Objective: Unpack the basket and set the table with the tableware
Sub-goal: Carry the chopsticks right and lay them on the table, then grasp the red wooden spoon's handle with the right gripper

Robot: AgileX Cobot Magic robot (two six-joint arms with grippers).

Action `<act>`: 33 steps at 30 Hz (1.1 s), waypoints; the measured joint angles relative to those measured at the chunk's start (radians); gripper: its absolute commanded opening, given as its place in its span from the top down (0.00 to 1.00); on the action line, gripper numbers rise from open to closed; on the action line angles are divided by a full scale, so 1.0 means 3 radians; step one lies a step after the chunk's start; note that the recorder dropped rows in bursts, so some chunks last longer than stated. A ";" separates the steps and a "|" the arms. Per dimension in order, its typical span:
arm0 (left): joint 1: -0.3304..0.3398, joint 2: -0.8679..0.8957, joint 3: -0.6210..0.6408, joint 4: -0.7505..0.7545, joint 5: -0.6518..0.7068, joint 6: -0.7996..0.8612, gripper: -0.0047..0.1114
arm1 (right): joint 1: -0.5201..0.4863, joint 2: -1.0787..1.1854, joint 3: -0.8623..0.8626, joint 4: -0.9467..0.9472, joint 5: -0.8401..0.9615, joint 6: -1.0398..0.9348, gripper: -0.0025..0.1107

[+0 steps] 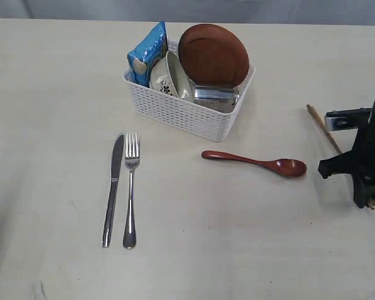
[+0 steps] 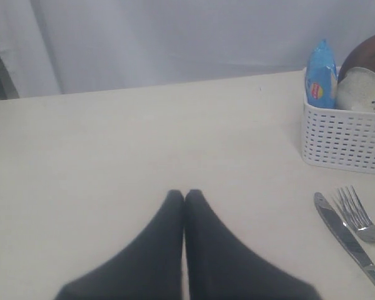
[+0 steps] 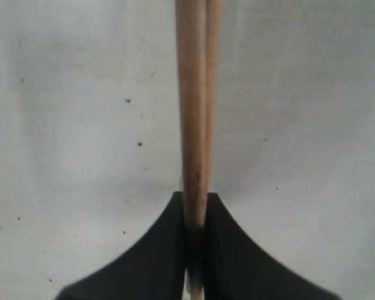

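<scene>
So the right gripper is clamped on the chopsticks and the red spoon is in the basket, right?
No, the exterior view shows the red spoon lying on the table, outside the basket. The right gripper is indeed clamped on the chopsticks.

From my console the desk [image 1: 50, 94] reads as pale, matt laminate with a faint wood grain, lightly speckled under the right wrist camera. The basket [image 1: 187, 115], toward twelve o'clock, is white moulded plastic, perforated, with a soft sheen. Inside it, the plate [image 1: 212, 55] is smooth and brown, wood or glaze, I can't tell. The bowl [image 1: 169, 78] looks like glossy off-white ceramic with a dark floral print, the cup [image 1: 215, 95] is mirror-bright steel, and the chip bag [image 1: 147, 53] is crinkled glossy blue foil. At seven o'clock of the basket, the knife [image 1: 114, 187] and fork [image 1: 131, 187] are polished steel. The spoon [image 1: 256, 162], at four o'clock, is lacquered dark red wood. The chopsticks [image 3: 197, 94] are bare, matt, light wood. The left fingers [image 2: 150, 256] and right fingers [image 3: 156, 256] are matt black.
</scene>
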 measured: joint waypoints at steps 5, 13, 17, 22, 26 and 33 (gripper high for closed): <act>0.0000 0.0000 0.0000 0.0000 0.0000 0.0000 0.96 | 0.0000 0.0010 0.0000 0.0013 -0.0177 0.0009 0.58; 0.0000 0.0000 0.0000 0.0000 0.0000 0.0000 0.96 | 0.0000 0.0010 -0.0015 0.0013 -0.0168 0.0009 0.58; 0.0000 0.0000 0.0000 0.0000 0.0000 0.0000 0.96 | 0.0000 0.0003 -0.0185 0.0138 0.0011 -0.0065 0.58; 0.0000 0.0000 0.0000 0.0000 0.0000 0.0000 0.96 | 0.0007 -0.0097 -0.0405 0.0737 0.0267 -0.0559 0.58; 0.0000 0.0000 0.0000 0.0000 0.0000 0.0000 0.96 | 0.0177 -0.0210 -0.0508 0.1038 0.0295 -0.0868 0.58; 0.0000 0.0000 0.0000 0.0000 0.0000 0.0000 0.96 | 0.0860 -0.0248 -0.0535 0.1031 0.0204 -0.1587 0.58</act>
